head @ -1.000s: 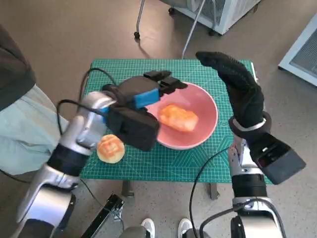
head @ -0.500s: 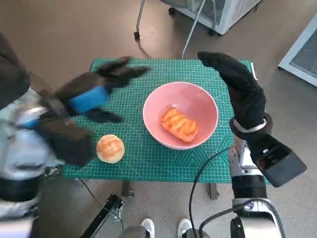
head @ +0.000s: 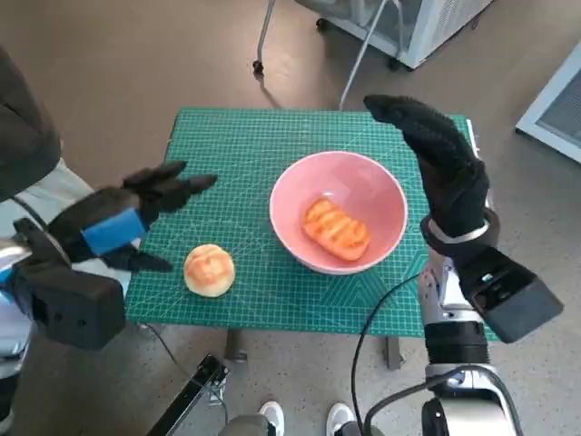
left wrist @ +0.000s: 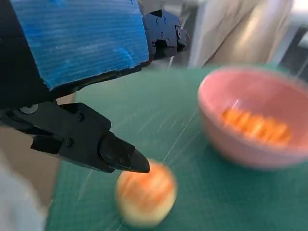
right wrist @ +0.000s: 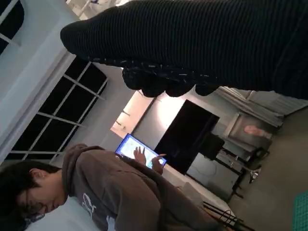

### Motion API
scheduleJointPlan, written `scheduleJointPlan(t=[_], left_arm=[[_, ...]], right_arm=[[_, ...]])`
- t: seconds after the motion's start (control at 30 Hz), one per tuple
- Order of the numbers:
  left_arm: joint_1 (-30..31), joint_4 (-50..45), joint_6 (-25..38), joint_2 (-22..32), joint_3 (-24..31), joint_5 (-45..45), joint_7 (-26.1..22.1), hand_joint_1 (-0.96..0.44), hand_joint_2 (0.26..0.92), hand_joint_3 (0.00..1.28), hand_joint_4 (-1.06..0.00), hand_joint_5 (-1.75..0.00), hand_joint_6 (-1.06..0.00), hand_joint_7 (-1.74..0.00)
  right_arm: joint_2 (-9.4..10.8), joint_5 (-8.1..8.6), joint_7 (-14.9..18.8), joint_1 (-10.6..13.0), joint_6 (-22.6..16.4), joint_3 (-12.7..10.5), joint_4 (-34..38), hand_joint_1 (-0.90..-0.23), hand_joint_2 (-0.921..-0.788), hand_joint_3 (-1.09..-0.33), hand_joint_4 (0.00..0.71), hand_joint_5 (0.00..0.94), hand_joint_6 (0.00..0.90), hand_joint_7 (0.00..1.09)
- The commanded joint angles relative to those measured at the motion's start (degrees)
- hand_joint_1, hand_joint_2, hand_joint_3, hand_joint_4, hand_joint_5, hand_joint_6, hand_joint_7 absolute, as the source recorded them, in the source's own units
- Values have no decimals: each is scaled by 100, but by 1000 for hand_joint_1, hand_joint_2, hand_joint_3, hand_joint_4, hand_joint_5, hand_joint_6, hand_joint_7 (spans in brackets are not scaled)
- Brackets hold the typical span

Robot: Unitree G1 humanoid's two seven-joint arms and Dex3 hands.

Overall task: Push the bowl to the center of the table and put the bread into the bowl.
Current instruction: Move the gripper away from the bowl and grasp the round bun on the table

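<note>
Green matting covers the counter [head: 272, 136]; a round bun [head: 209, 270] lies just below the left hand's [head: 118, 218] spread, empty fingers [head: 172, 186], nearer than the right hand [head: 445, 173], also empty, beside the bowl [head: 381, 195].

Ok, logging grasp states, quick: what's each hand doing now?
Left hand: open, holding nothing.
Right hand: open, raised beside the bowl, holding nothing.
</note>
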Motion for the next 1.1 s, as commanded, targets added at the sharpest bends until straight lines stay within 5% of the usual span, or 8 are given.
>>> scheduleJointPlan(t=[0.03, 0.57, 0.77, 1.1], left_arm=[[167, -14, -79, 113, -88, 76, -41, -59, 823, 6, -41, -8, -151, -75], [-172, 1366, -448, -564, -1195, 864, 440, -28, 827, 5, -76, -12, -180, -50], [-591, 2541, -793, -962, -1685, 1472, 1038, -51, 829, 4, -122, -25, -204, -53], [-1249, 4329, -1288, -1358, -2265, 2291, 2219, -105, 907, 27, -396, -66, -443, -159]], right_arm=[[12, -25, 6, 12, 51, -13, 105, -698, -921, -788, 229, 51, -1, 750], [-20, -8, 23, -45, 83, -35, 130, -698, -921, -787, 230, 54, -1, 754], [-49, -14, 27, -36, 93, -44, 98, -698, -921, -786, 230, 55, -1, 754], [-89, 18, 71, -1, 76, -62, 56, -703, -921, -781, 231, 56, -1, 756]])
